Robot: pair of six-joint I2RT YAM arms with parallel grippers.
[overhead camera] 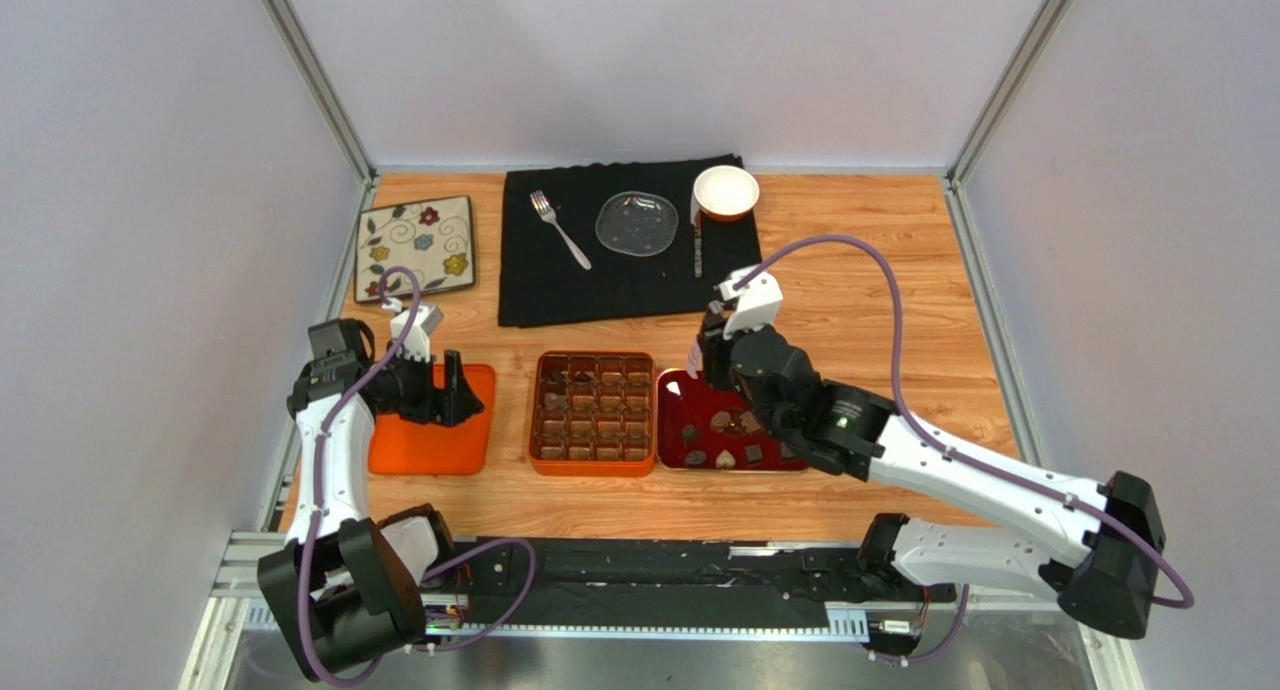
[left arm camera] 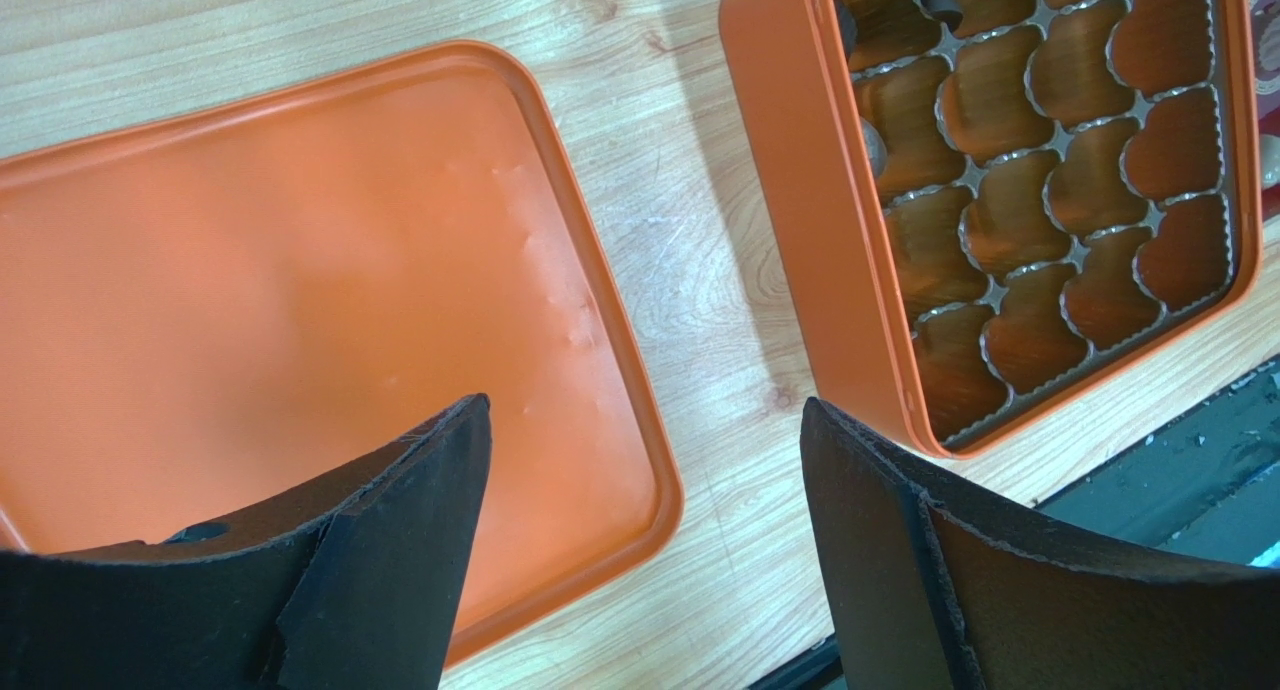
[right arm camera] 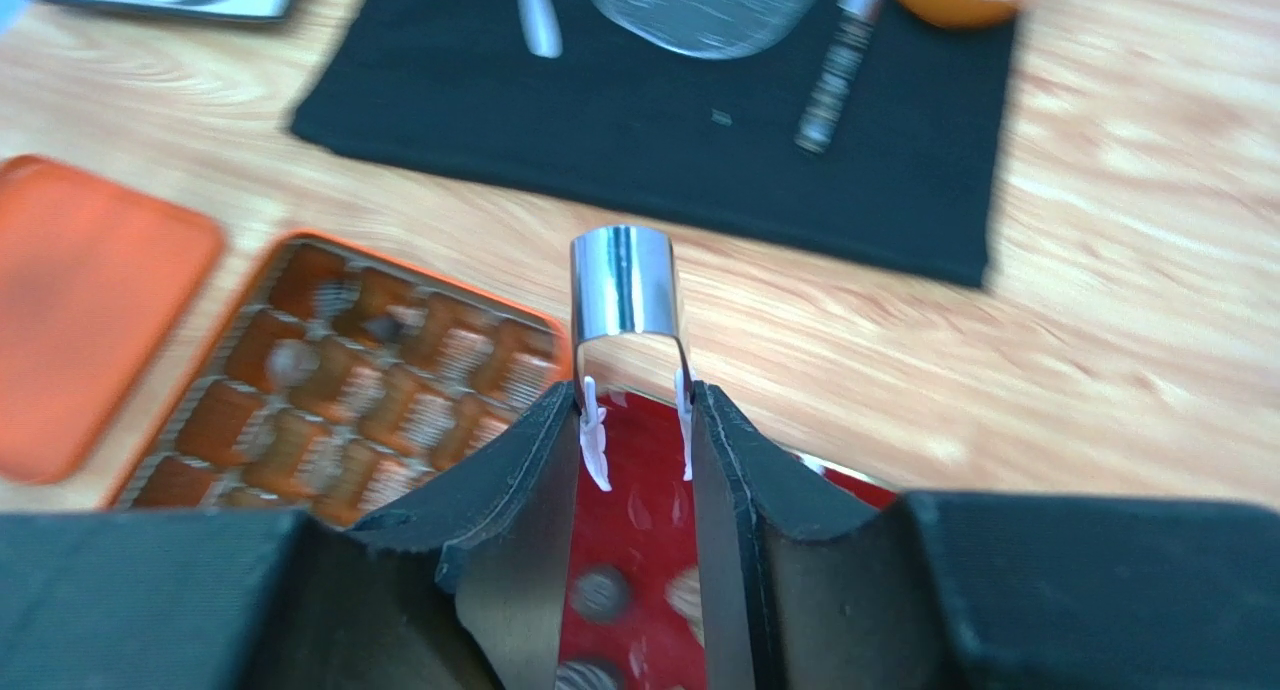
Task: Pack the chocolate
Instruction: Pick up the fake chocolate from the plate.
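Note:
Several chocolate pieces (overhead camera: 724,453) lie on a red plate (overhead camera: 673,398) right of the orange box (overhead camera: 535,420), whose grid holds a few pieces (overhead camera: 580,372). My right gripper (overhead camera: 703,369) hangs over the plate's far left corner, shut on shiny metal tongs (right arm camera: 624,278) whose bend sticks out past the fingertips. In the right wrist view, blurred chocolate (right arm camera: 598,593) shows between the fingers of that gripper (right arm camera: 634,398) on the red plate (right arm camera: 646,473). My left gripper (left arm camera: 646,420) stands open and empty over the orange lid's (left arm camera: 271,270) right edge, left of the box (left arm camera: 796,195).
At the back, a black cloth (overhead camera: 519,278) carries a fork (overhead camera: 559,228), a clear glass dish (overhead camera: 637,222), a knife (overhead camera: 697,248) and a white bowl (overhead camera: 726,192). A flowered tile (overhead camera: 416,248) lies at the back left. The orange lid (overhead camera: 413,447) lies under the left gripper (overhead camera: 458,395).

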